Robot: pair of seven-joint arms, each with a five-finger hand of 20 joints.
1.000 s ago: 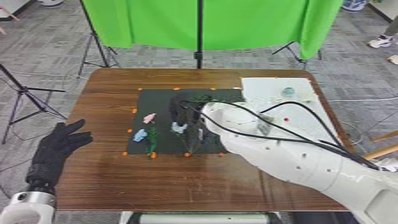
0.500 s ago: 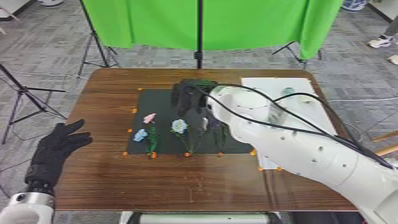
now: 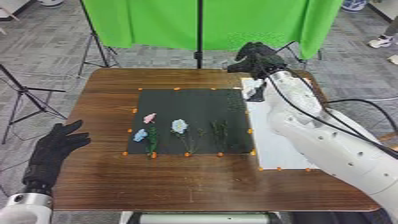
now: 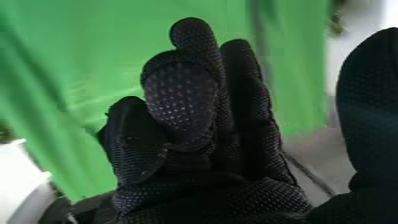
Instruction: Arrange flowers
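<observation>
Brown woodgrain table (image 3: 178, 187) | black square mat (image 3: 195, 102): ruffled pink flower (image 3: 149, 118), blue flower (image 3: 140, 134), pale flower (image 3: 179, 126), 8–9 o'clock | left hand (image 3: 55, 152), table's 9 o'clock; right hand (image 3: 258, 59), 1 o'clock: black fabric, released

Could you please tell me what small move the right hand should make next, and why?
Probably lower the right hand toward the white sheet. It seems raised near the table's far edge, fingers and thumb apart with nothing seen between them, while the pink flower and pale blue flower lie on the mat.
</observation>
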